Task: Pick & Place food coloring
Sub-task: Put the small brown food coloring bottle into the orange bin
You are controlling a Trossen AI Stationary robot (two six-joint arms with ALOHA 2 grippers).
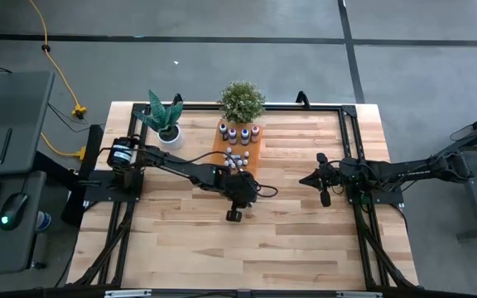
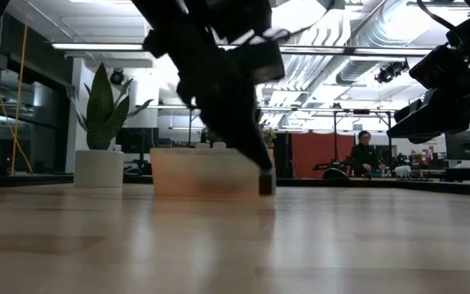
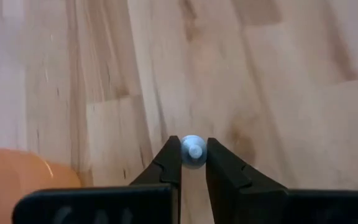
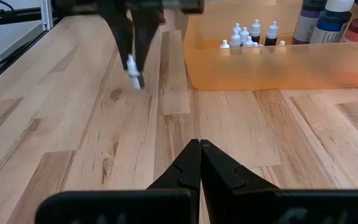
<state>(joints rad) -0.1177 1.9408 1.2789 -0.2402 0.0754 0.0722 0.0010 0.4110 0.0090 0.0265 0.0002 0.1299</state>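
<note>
bench wood, orange tray just beyond the left end effector, holding most food coloring bottles. left end effector clenched around one small white-capped bottle, beside the tray over the bench. right end effector clenched on nothing, well apart from the tray.

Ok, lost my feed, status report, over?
Left gripper shut on a small bottle, beside the orange tray. Right gripper shut, waiting right. Nothing in the way.
</note>
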